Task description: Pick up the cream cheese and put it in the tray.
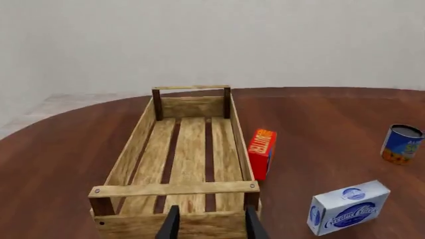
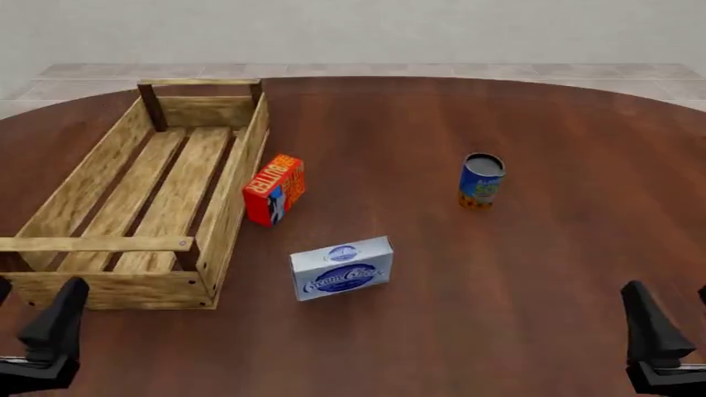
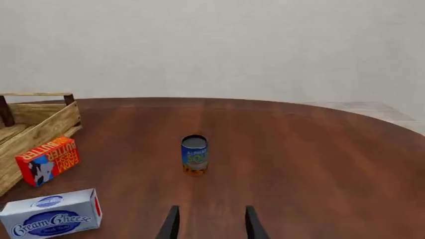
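Note:
The cream cheese [image 2: 342, 268] is a pale blue-white box with a dark blue oval logo. It lies on the table just right of the tray's near corner, and it also shows in both wrist views [image 1: 349, 207] [image 3: 52, 217]. The tray [image 2: 237, 186] is a large light-wood slatted crate at the left with nothing in it. My left gripper [image 2: 28, 318] is open near the table's front edge, just in front of the tray's near end bar [image 1: 174, 188]. My right gripper [image 2: 675, 318] is open at the front right, far from the box.
A red-orange butter box [image 2: 274, 189] leans against the tray's right wall, behind the cream cheese. A blue can [image 2: 481, 179] stands upright mid-table to the right. The brown table [image 2: 464, 314] is round, with a tiled floor beyond its far edge.

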Motion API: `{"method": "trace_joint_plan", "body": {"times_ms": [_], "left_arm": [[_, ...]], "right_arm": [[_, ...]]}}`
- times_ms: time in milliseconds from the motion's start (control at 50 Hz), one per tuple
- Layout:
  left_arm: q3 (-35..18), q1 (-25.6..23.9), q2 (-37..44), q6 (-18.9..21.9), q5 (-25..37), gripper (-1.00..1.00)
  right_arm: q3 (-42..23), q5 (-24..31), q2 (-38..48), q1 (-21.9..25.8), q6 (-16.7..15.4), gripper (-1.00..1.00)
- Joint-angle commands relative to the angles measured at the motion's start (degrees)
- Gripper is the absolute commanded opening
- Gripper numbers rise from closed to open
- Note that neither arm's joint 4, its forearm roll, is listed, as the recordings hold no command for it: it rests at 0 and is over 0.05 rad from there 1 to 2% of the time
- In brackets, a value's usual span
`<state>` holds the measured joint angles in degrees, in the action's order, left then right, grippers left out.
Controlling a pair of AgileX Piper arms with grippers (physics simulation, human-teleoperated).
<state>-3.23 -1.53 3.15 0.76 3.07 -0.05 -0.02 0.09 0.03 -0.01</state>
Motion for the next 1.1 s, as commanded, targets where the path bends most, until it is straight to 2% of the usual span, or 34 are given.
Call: {"method": "trace_joint_plan", "body": {"times_ms": [20, 440, 460, 640, 760, 820, 860, 900, 1000, 1060, 1100], "left_arm": [[3.1, -0.4, -3.1, 0.6, -3.0, 1.0], [1.9, -2.3, -3.1, 0.1, -1.6, 1.0], [0.4, -1.6, -3.0, -2.8, -0.7, 1.0], [-5.0, -3.7, -2.9, -3.5, 5.2, 1.0], [-7.9, -4.6, 1.5, -4.4, 5.1, 1.0], [-9.9, -7.1, 6.7, -3.2, 3.6, 1.0], [-10.6, -7.8, 7.0, -3.2, 3.7, 1.0], [-12.0, -10.1, 10.2, -3.7, 3.2, 1.0], [-13.3, -15.5, 15.4, -1.9, 1.0, 1.0], [-14.3, -17.6, 17.6, -2.7, 1.2, 1.0], [-15.5, -19.9, 20.2, -1.2, 1.0, 1.0]], "right_arm": [[-0.1, 0.0, 0.1, 0.2, 0.0, 1.0], [0.0, -0.5, -0.1, 0.7, -0.2, 1.0], [0.0, -0.6, -0.1, 0.9, 0.0, 1.0], [0.0, -0.3, -0.1, 1.1, -0.1, 1.0], [0.0, 0.0, 0.1, 1.5, -0.5, 1.0], [0.0, 0.3, 0.1, 1.8, -0.7, 1.0], [0.0, 0.4, 0.1, 1.9, -0.7, 1.0], [0.0, 0.5, 0.0, 1.9, -0.8, 1.0], [0.0, 0.6, 0.0, 2.0, -0.9, 1.0], [0.0, 0.5, -0.1, 2.2, -1.0, 1.0], [0.0, 0.5, -0.1, 2.4, -1.1, 1.0]]}}
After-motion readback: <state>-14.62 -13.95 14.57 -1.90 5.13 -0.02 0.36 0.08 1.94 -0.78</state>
